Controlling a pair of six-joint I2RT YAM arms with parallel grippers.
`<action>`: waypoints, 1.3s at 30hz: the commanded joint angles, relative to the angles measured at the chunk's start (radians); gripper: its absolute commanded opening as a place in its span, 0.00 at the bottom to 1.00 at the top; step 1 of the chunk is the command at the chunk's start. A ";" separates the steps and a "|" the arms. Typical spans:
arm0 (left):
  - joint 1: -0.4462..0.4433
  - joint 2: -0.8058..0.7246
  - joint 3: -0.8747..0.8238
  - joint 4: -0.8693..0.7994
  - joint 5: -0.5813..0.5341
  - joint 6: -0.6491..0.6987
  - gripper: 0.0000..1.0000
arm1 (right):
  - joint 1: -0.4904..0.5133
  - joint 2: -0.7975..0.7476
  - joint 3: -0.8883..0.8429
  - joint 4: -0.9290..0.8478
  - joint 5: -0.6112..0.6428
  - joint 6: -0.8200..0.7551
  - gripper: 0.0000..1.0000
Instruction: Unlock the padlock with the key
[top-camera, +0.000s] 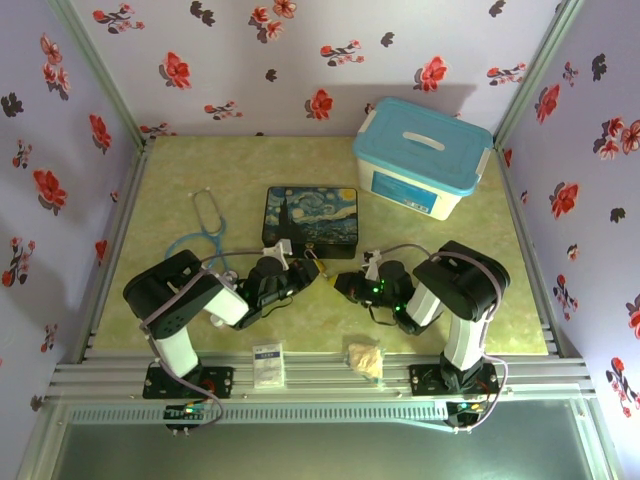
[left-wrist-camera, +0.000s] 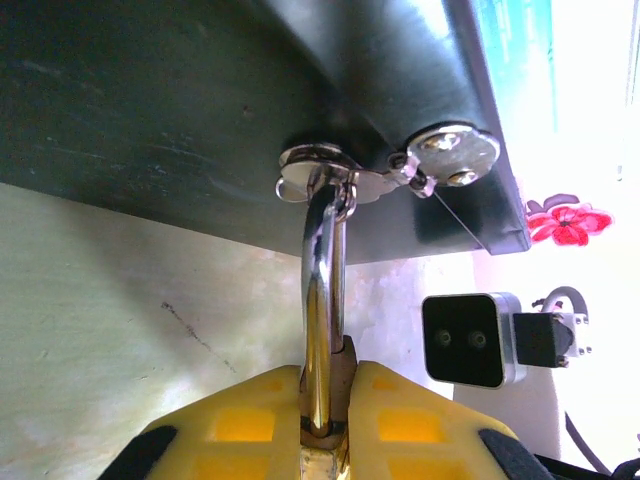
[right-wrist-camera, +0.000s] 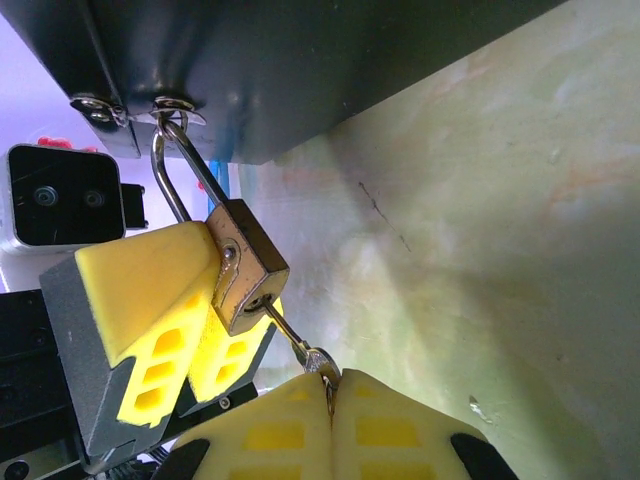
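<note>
The small brass padlock (right-wrist-camera: 245, 265) hangs by its silver shackle (left-wrist-camera: 322, 290) from the latch of the Starry Night tin (top-camera: 311, 219). My left gripper (left-wrist-camera: 325, 415) is shut on the padlock's body, yellow pads pressing both sides; the same gripper's fingers (right-wrist-camera: 150, 300) appear in the right wrist view. The thin silver key (right-wrist-camera: 300, 345) has its blade in the keyhole at the padlock's bottom. My right gripper (right-wrist-camera: 330, 400) is shut on the key's head. In the top view both grippers meet just in front of the tin, left (top-camera: 300, 272) and right (top-camera: 345, 283).
A white box with a teal lid (top-camera: 422, 157) stands at the back right. A stethoscope (top-camera: 205, 235) lies left of the tin. A small card (top-camera: 268, 365) and a crumpled beige piece (top-camera: 365, 358) sit on the front rail.
</note>
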 joint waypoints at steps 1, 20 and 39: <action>-0.012 0.001 -0.011 0.098 0.060 -0.008 0.00 | -0.014 -0.012 0.054 0.075 -0.010 0.056 0.00; -0.006 0.048 -0.017 0.173 0.059 -0.046 0.00 | -0.048 0.019 0.053 0.075 -0.017 0.132 0.00; -0.009 0.041 -0.004 0.156 -0.036 -0.067 0.00 | 0.080 -0.024 0.020 0.076 0.243 0.198 0.00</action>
